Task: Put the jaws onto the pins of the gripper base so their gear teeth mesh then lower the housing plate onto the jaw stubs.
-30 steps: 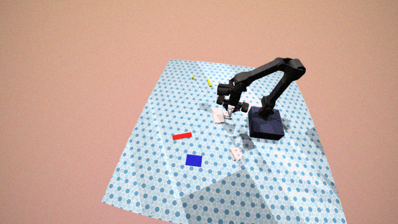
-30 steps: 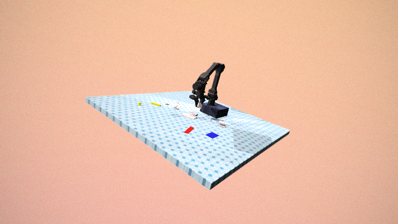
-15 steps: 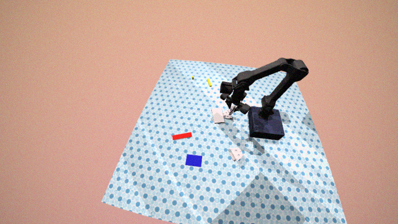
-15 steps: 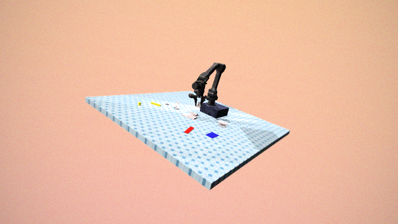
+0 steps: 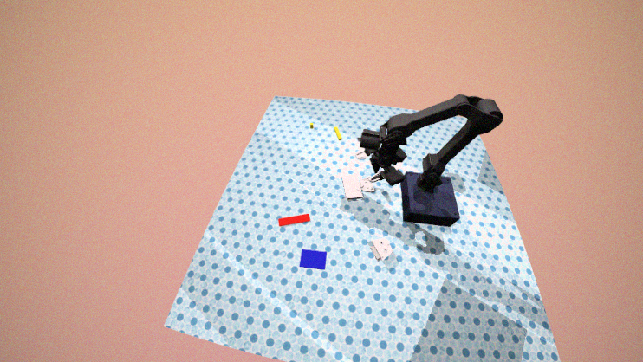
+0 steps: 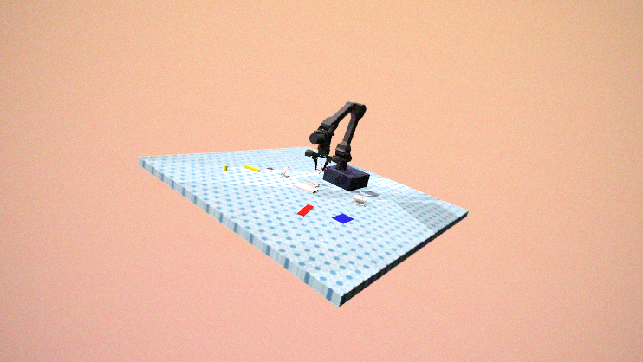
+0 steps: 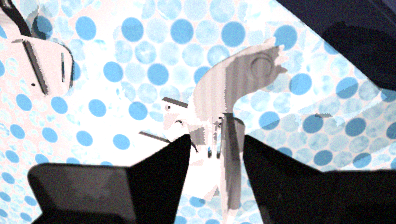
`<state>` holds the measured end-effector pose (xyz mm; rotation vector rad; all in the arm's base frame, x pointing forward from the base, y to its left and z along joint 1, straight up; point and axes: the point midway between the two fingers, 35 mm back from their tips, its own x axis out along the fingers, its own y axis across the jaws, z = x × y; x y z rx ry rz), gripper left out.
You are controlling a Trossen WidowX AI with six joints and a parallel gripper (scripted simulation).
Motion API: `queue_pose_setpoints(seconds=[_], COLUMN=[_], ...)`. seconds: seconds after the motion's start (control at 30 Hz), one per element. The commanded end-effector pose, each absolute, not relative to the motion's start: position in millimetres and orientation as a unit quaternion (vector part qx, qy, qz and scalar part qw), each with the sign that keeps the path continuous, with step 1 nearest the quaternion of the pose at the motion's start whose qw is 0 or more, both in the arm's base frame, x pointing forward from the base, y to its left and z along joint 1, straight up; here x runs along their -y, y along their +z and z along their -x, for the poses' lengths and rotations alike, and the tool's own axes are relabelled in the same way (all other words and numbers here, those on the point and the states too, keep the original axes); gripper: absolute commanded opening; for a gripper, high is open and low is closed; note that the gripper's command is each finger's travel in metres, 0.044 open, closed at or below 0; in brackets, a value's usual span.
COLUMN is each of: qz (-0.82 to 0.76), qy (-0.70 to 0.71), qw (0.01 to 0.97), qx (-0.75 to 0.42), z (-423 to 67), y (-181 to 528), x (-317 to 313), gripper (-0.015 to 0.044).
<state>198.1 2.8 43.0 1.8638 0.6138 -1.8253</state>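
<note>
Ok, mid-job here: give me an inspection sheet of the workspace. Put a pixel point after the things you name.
Surface: blue-dotted table top (image 5: 251,287) (image 6: 269,224), shadowed in places.
Job's things: toothed white jaw (image 6: 320,171) (image 7: 212,92) held, not mounted; white block (image 5: 352,187) (image 6: 308,184) with a white part beside it; two more white parts apart, roles unclear.
Clutter: red bar (image 5: 294,219) (image 6: 305,210), blue square (image 5: 313,259) (image 6: 342,218), yellow rod (image 5: 337,133) (image 6: 251,168), small yellow piece (image 5: 311,126) (image 6: 225,167).
Gripper (image 5: 374,174) (image 6: 320,169) (image 7: 215,140): shut on the toothed jaw.
Cables: nothing seen.
Surroundings: plain orange-pink backdrop.
</note>
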Motion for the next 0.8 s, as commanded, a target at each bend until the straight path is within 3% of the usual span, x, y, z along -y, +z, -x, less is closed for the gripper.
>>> queue_pose_setpoints(seconds=[0.0, 0.2, 0.77], qz=[-0.687, -0.696, -0.695], qy=[-0.675, -0.685, -0.683], qw=[0.193, 0.154, 0.160], qx=[-0.189, -0.151, -0.157], z=[-192.5, -187.9, -187.9], y=[41.8, 40.7, 40.7], x=[0.3, 3.7, 3.7], gripper=[0.0134, 0.0134, 0.0134])
